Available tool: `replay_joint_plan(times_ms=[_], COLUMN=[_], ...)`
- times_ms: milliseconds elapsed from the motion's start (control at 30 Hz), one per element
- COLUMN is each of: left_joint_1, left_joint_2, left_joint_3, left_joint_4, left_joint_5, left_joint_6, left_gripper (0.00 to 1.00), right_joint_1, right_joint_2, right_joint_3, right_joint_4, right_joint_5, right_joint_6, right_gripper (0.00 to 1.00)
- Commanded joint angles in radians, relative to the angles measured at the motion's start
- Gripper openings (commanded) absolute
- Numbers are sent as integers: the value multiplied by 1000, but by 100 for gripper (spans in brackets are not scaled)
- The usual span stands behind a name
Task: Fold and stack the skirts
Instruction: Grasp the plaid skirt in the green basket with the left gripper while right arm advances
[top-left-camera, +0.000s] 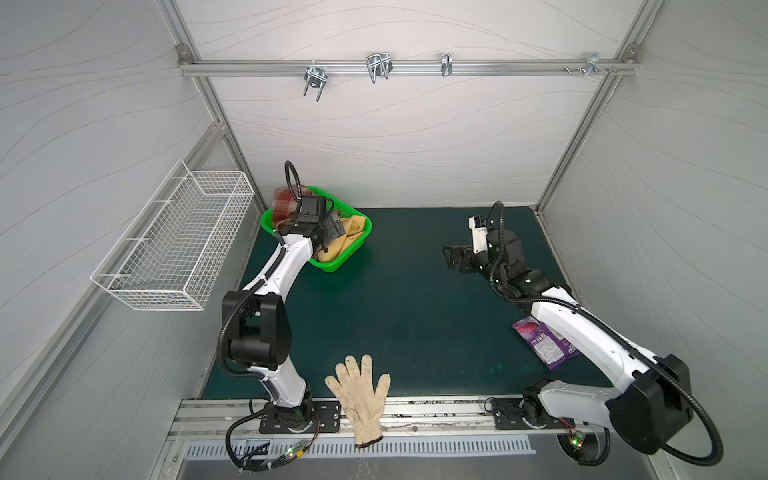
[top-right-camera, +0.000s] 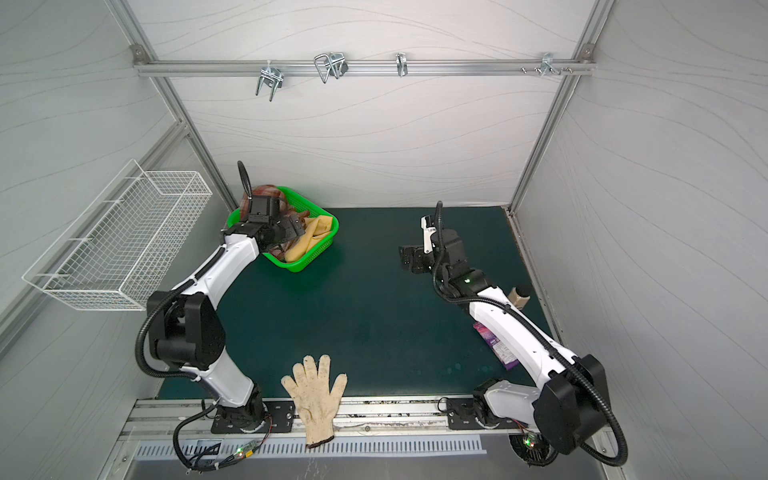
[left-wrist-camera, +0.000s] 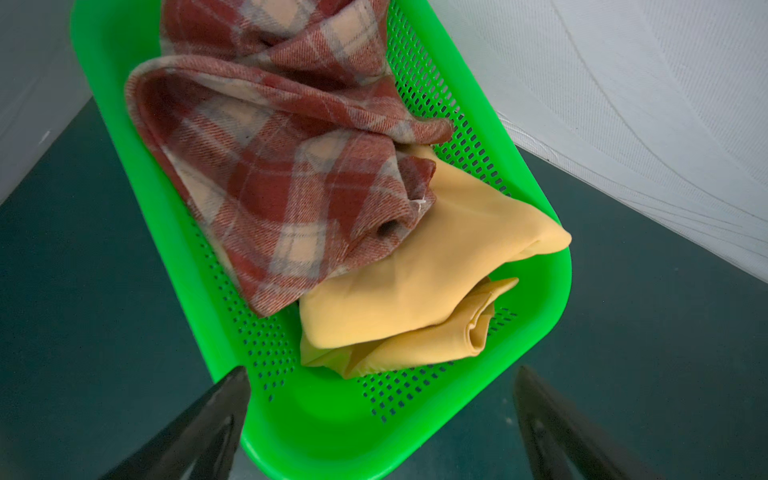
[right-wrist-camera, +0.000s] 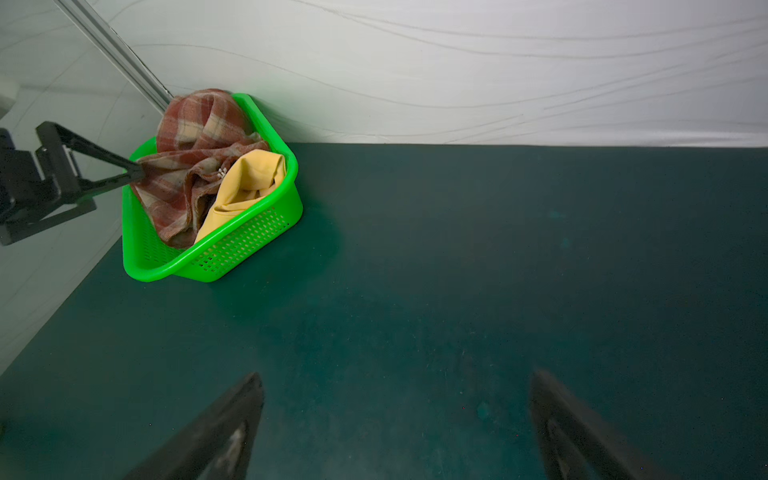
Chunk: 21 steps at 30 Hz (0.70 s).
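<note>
Left wrist view: the plaid skirt (left-wrist-camera: 282, 178) lay crumpled over the mustard skirt (left-wrist-camera: 415, 291), both bundled in the green basket (left-wrist-camera: 316, 432) at a far corner of the mat (right-wrist-camera: 457, 270). The left gripper (left-wrist-camera: 382, 372) hovered above them, jaws wide apart and empty. A clean lift would likely mean pinching the plaid's top fold alone. The left arm reached forward over the basket. The right gripper (right-wrist-camera: 397, 378), likewise spread and empty, hung over bare mat, well apart.

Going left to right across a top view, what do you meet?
Wire basket → plaid skirt → yellow skirt → right gripper → purple packet. Glove and green basket overlap the skirts, so left out.
</note>
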Motion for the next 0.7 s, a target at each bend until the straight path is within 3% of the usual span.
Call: replay_joint_plan(times_ms=[0, 167, 667], left_joint_1=[5, 34, 70], left_joint_2=[86, 232, 388], left_joint_3=[90, 216, 357], left_joint_4=[-36, -109, -93], left_joint_5=[5, 34, 36], left_joint_6=[-19, -31, 29], left_gripper=[98, 93, 83], right_joint_1=[11, 12, 15], right_joint_2=[6, 25, 53], right_joint_3=[14, 6, -13], right_joint_4=[-48, -37, -6], right_joint_5=[-22, -24, -72], right_joint_6=[25, 11, 35], right_gripper=[99, 99, 99])
